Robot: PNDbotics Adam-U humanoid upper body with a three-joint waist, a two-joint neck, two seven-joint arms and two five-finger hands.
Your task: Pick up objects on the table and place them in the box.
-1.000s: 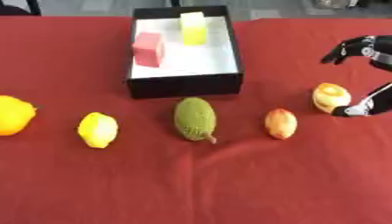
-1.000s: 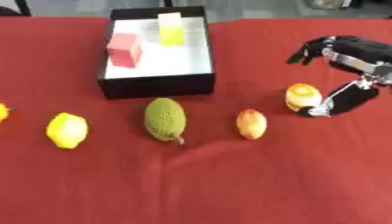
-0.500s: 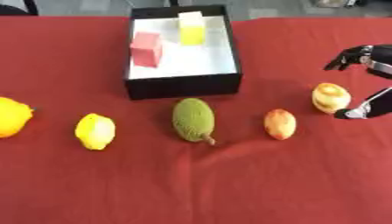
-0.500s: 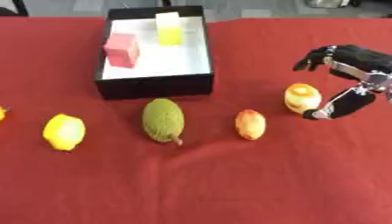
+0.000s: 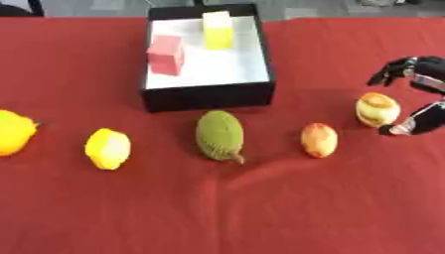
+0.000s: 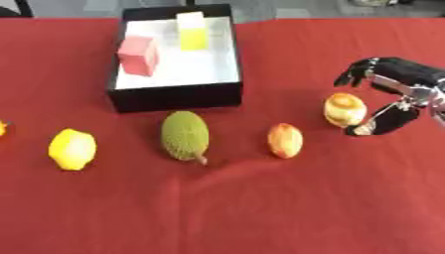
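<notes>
A black box (image 5: 208,94) with a white floor stands at the back of the red table and holds a pink block (image 5: 166,54) and a yellow block (image 5: 217,31). In front of it lie, left to right, an orange-yellow fruit (image 5: 15,133), a lemon (image 5: 108,148), a green bumpy fruit (image 5: 218,135), a peach-coloured fruit (image 5: 319,140) and a round yellow-orange fruit (image 6: 344,109). My right hand (image 6: 396,84) hovers open just right of that round fruit, fingers above it and thumb beside it, not closed on it. My left hand shows in no view.
The red cloth (image 5: 260,208) covers the whole table. A dark chair leg shows at the far left corner (image 5: 35,6).
My right hand has shifted slightly down and right beside the round fruit. The whole picture has drifted a little, so the head has moved. The fruits lie as before.
</notes>
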